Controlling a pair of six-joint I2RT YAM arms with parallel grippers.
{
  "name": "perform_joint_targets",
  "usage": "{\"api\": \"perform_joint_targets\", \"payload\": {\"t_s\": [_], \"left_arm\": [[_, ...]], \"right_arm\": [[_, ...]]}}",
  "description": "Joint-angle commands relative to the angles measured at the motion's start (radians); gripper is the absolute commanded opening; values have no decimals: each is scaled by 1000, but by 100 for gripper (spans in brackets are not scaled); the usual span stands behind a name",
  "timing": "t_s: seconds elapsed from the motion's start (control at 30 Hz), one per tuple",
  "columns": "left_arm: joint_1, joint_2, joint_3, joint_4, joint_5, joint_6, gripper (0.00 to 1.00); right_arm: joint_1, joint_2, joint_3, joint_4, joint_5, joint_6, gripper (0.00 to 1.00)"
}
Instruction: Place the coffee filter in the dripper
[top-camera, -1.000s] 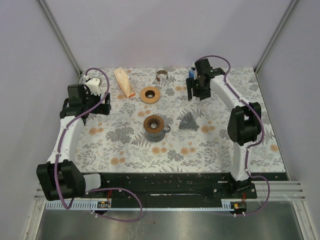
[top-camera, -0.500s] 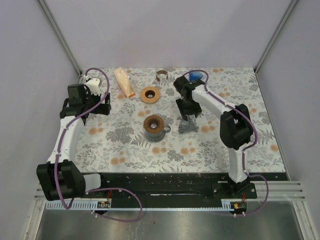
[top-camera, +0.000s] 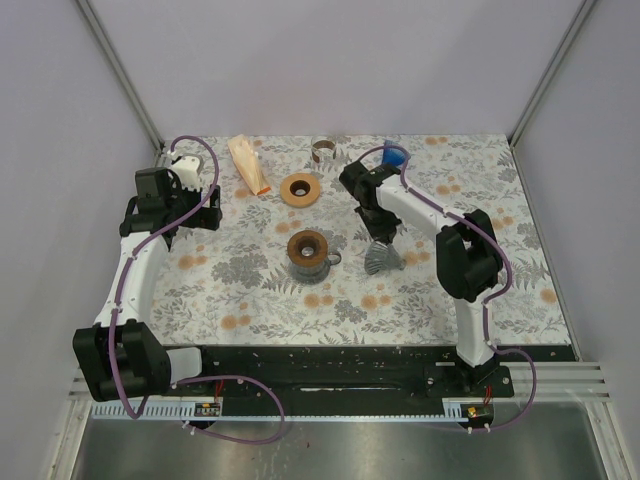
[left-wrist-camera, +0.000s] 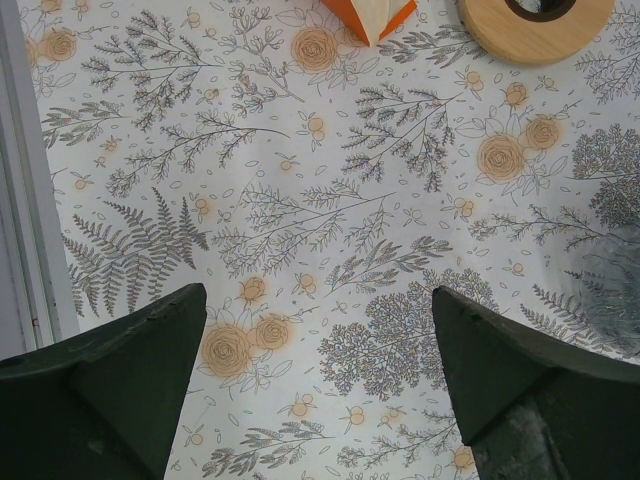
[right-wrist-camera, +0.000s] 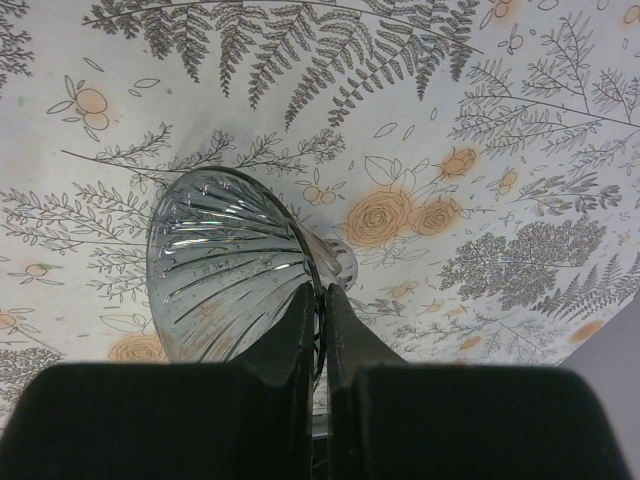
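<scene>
The clear ribbed glass dripper (top-camera: 381, 258) lies tilted on the flowered table, right of centre. My right gripper (top-camera: 378, 238) is shut on its rim. In the right wrist view the two fingers pinch the thin glass wall of the dripper (right-wrist-camera: 225, 270), with the right gripper (right-wrist-camera: 322, 290) at the cone's right edge. The coffee filter (top-camera: 249, 165), a tan paper wedge with an orange edge, lies at the back left; its tip (left-wrist-camera: 368, 14) shows in the left wrist view. My left gripper (top-camera: 196, 212) hovers open over bare table at the left, its fingers wide apart around nothing (left-wrist-camera: 318, 295).
A clear glass jug with a wooden ring on top (top-camera: 309, 255) stands at the centre, left of the dripper. A loose wooden ring (top-camera: 300, 189) lies behind it, also seen as a wooden ring (left-wrist-camera: 535, 18). A small metal cup (top-camera: 324, 150) stands at the back.
The right arm swung in from the back right, came down onto the dripper and its jaws closed on the rim. The dripper shifted slightly toward me. The left arm stayed still.
</scene>
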Motion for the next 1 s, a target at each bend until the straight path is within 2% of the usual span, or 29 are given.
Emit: {"api": "perform_joint_targets", "payload": {"t_s": [0.0, 0.27, 0.4, 0.47, 0.53, 0.67, 0.77, 0.97], "left_arm": [[7, -26, 15, 27, 10, 11, 99], [7, -30, 30, 13, 25, 12, 99], [5, -29, 68, -16, 89, -4, 99], [5, -27, 91, -36, 141, -15, 99], [2, -24, 122, -61, 201, -24, 98], [-17, -15, 194, -110, 304, -79, 95], [-50, -10, 243, -148, 358, -124, 93], [-169, -12, 289, -179, 405, -210, 90]], "right_arm": [[7, -18, 17, -27, 65, -20, 0], [7, -194, 62, 58, 96, -60, 0], [7, -277, 117, 111, 60, -70, 0], [7, -302, 154, 141, -35, -69, 0], [7, -328, 177, 186, -204, -72, 0], [7, -356, 131, 345, -506, -11, 0], [8, -343, 96, 443, -667, 49, 0], [31, -314, 7, 574, -723, 68, 0]]}}
